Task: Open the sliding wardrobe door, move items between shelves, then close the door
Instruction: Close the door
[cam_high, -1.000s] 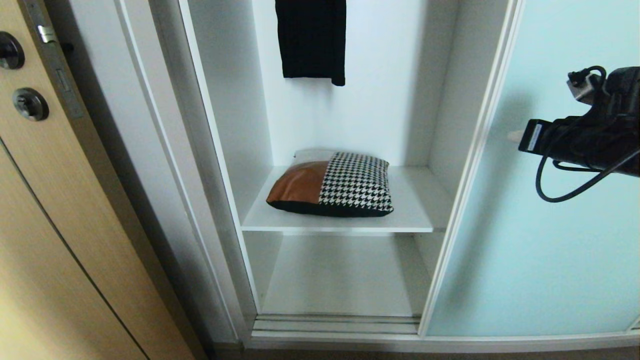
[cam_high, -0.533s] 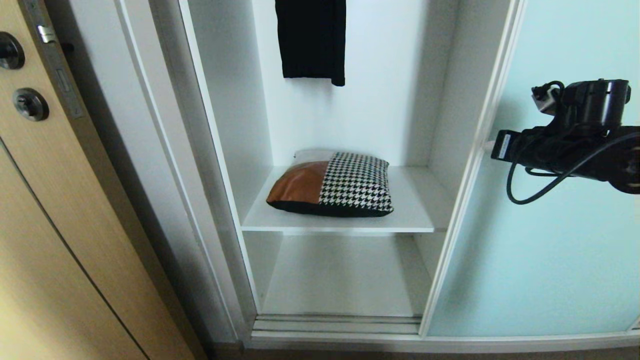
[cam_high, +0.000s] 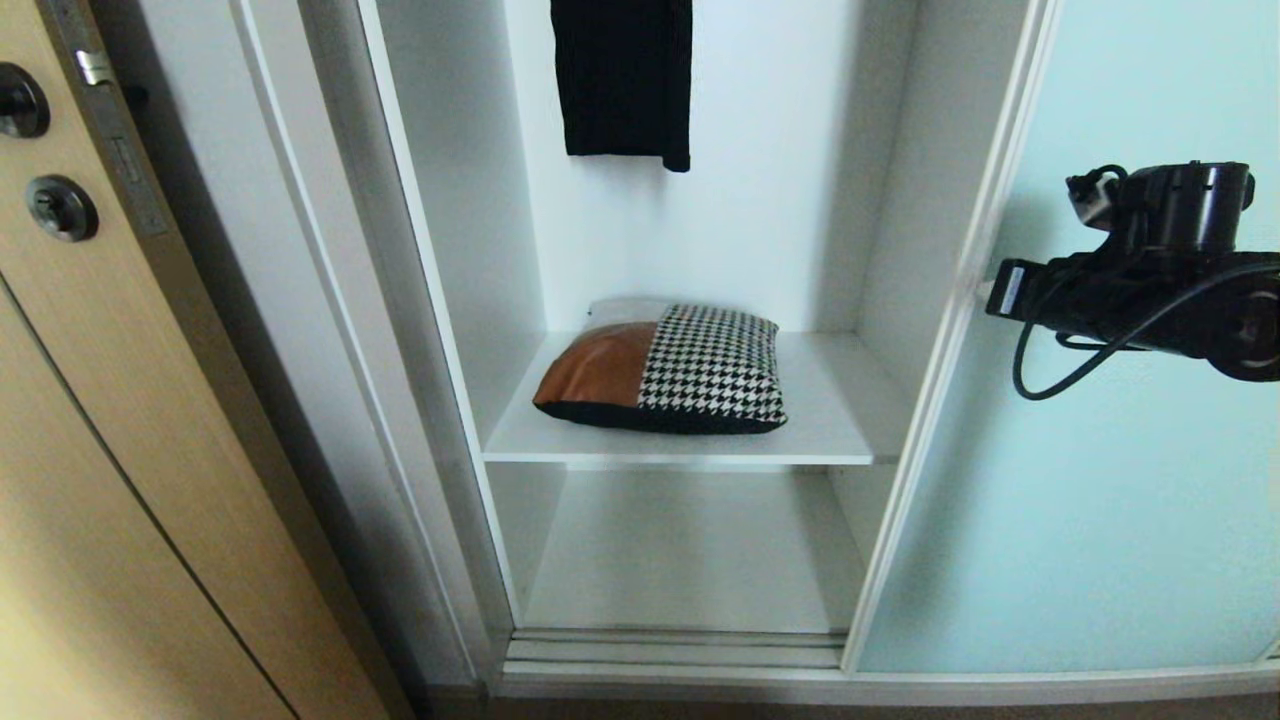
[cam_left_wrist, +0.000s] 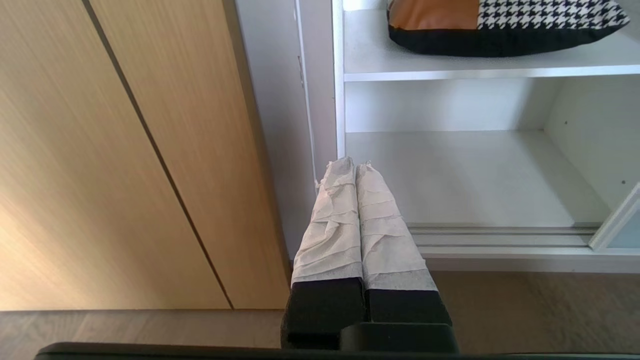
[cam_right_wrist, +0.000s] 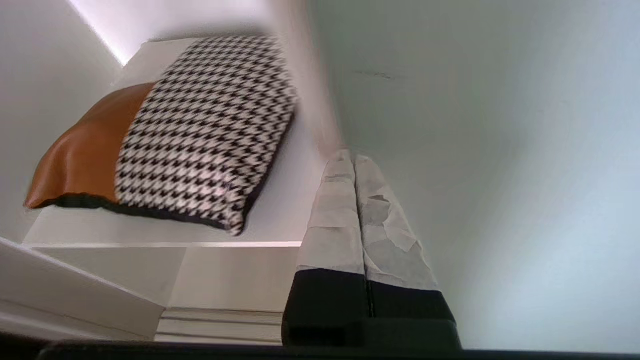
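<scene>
Looking nearest first, you are seeing the left hand hanging low by the floor, its taped fingers pressed together on nothing, parked in front of the wardrobe's bottom track. Further up, the right hand is reaching across the sliding wardrobe door, its wrapped fingers likewise pressed together, tips sitting right at the door's pale frame edge; whether they are actually touching it, you cannot tell.

The door is standing well to the right and the opening is showing most of the interior, so by my reading you are in the opening step, near its end. The next move is probably calling for a little more push on that frame edge, or a withdrawal and a reach for the cushion.

Beyond the hands, the cushion is lying flat on the upper shelf, leather end to the left, houndstooth to the right. The lower shelf is sitting beneath it. Farther back, a black garment is hanging against the white rear wall, and a tan wooden door is standing off to the left.
</scene>
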